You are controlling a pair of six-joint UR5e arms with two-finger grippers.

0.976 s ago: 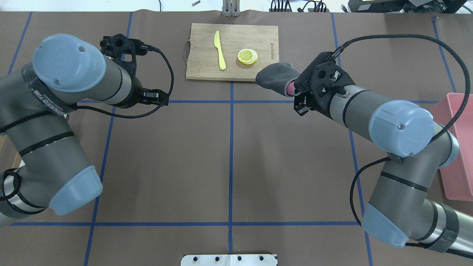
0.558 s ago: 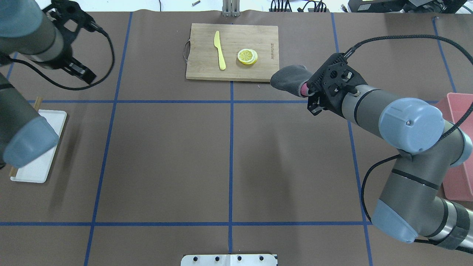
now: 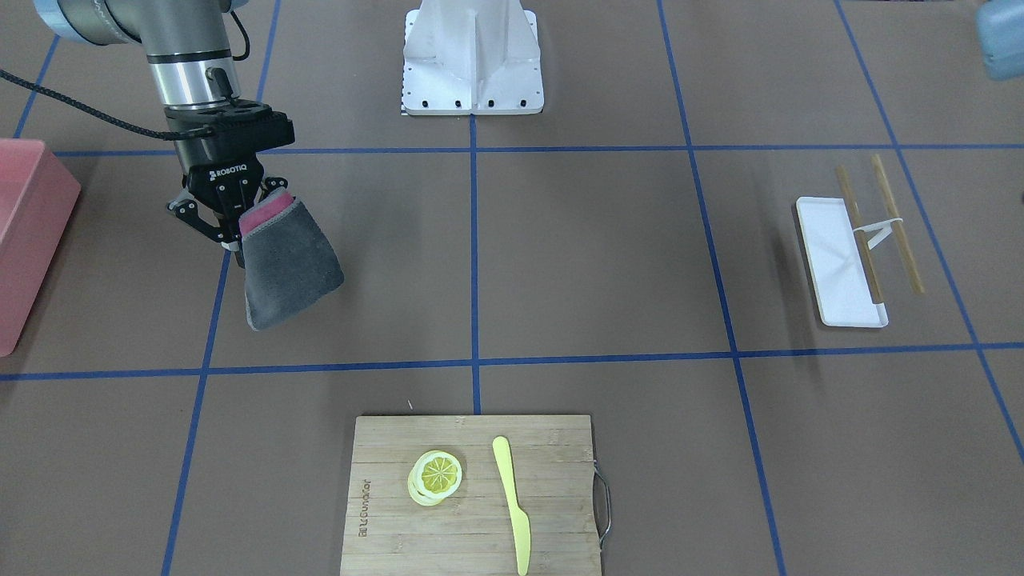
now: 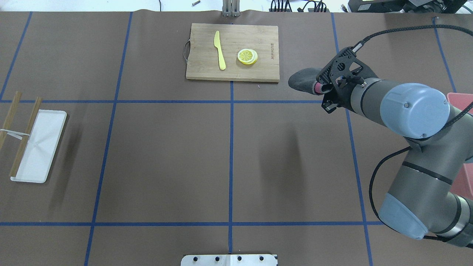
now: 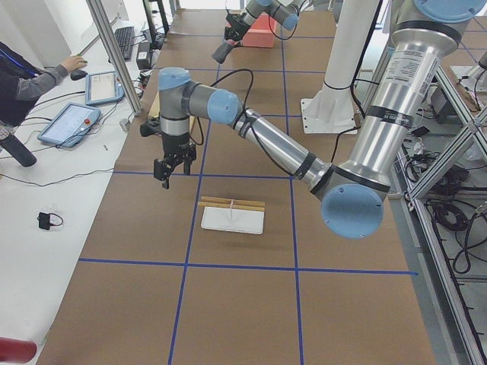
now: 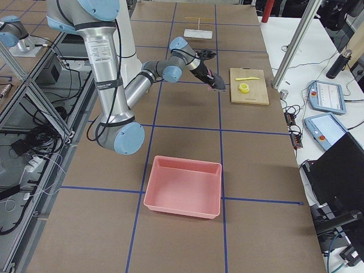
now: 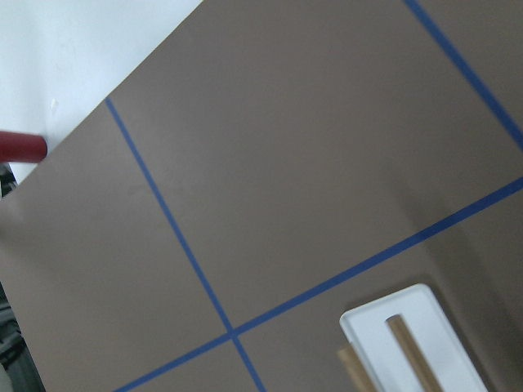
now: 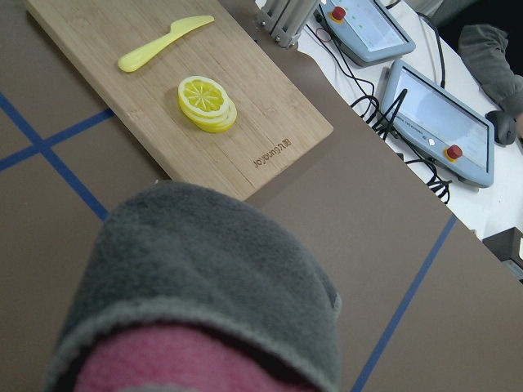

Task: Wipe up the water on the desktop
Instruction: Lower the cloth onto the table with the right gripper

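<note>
The desktop (image 4: pixel 166 159) is a matte brown surface with a grid of blue tape lines; I see no water on it. My right gripper (image 4: pixel 322 88) is shut on a grey cloth with a pink inner side (image 4: pixel 302 79). It holds the cloth over the desktop just right of the cutting board. The cloth hangs from the jaws in the front-facing view (image 3: pixel 288 272) and fills the lower right wrist view (image 8: pixel 212 278). My left gripper (image 5: pixel 163 176) shows only in the exterior left view, above the desktop's far-left end. It is open.
A bamboo cutting board (image 4: pixel 207 66) with a yellow knife (image 4: pixel 220 51) and lemon slices (image 4: pixel 247 56) lies at the back centre. A white tray (image 4: pixel 40 155) with chopsticks (image 4: pixel 26 136) sits at the left. A pink bin (image 3: pixel 32 232) stands on the robot's right.
My left arm has swung out of the overhead view to the left, uncovering the white tray. My right gripper has moved right with the cloth, away from the cutting board.
</note>
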